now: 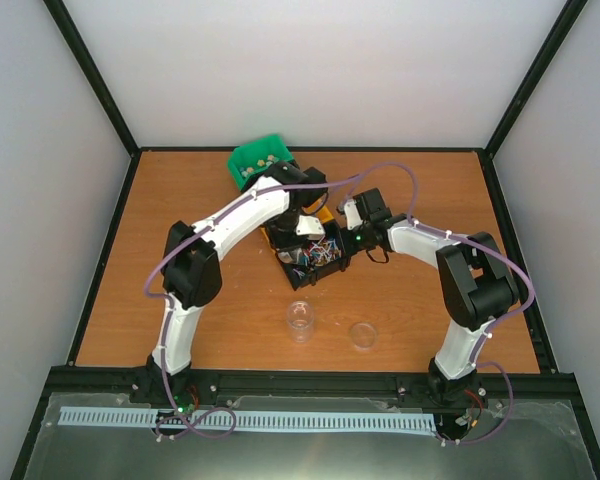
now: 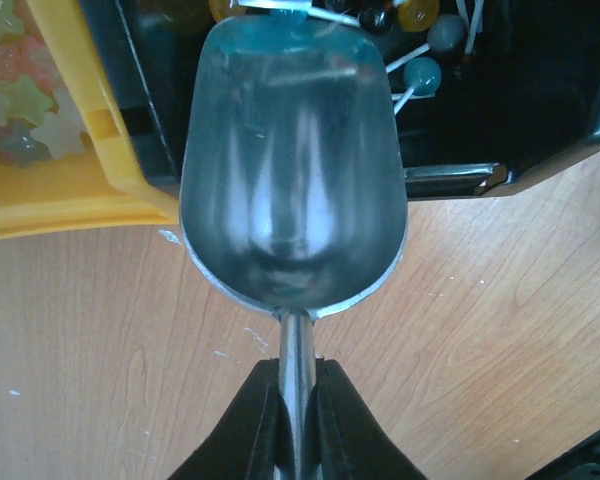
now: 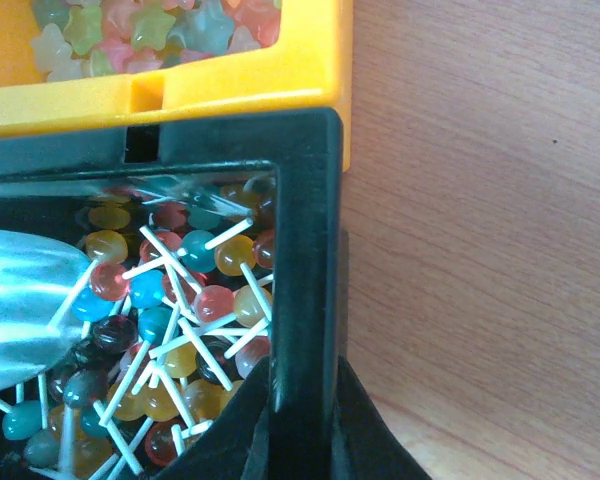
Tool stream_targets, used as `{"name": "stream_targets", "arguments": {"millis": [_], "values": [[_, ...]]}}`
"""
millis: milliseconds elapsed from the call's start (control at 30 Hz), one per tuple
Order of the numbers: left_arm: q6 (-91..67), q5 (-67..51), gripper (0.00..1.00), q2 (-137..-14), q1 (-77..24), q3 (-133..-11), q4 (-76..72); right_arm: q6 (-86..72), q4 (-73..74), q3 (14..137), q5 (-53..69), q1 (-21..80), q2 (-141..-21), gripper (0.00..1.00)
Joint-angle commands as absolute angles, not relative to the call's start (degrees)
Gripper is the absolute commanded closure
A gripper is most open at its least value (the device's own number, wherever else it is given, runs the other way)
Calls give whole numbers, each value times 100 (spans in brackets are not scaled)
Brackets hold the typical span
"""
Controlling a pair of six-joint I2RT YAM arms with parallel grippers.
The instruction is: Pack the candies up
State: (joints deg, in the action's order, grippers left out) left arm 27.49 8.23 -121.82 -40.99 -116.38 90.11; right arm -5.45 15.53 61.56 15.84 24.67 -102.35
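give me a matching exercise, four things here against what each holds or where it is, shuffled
1 scoop
2 black bin
3 yellow bin
4 clear jar

a holds star-shaped sweets
b clamped in the left gripper
c holds lollipops
d stands apart from the bins

Pairs: 1-b, 2-c, 3-a, 4-d

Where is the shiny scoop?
Left wrist view: the scoop sits clamped by its handle in the left fingers, tip over the black lollipop bin, beside the yellow bin.
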Motion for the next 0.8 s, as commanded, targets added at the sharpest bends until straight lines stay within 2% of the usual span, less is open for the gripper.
{"name": "stream_targets", "arguments": {"millis": [0, 167, 333, 767], "values": [[2757, 664, 99, -11885, -4082, -10841, 8424, -770, 1096, 6122, 1680, 2470, -9898, 97], [2894, -55, 99, -11090, -3889, -9183, 6969, -723, 1065, 6100, 1857, 2475, -9909, 97], [2934, -652, 99, -10621, -3693, -8072, 5789, -630, 1051, 6076, 2044, 2468, -9892, 97], [2431, -1684, 99, -10499, -3576, -6700, 3224, -573, 787, 5812, 2587, 2469, -9753, 97]]}}
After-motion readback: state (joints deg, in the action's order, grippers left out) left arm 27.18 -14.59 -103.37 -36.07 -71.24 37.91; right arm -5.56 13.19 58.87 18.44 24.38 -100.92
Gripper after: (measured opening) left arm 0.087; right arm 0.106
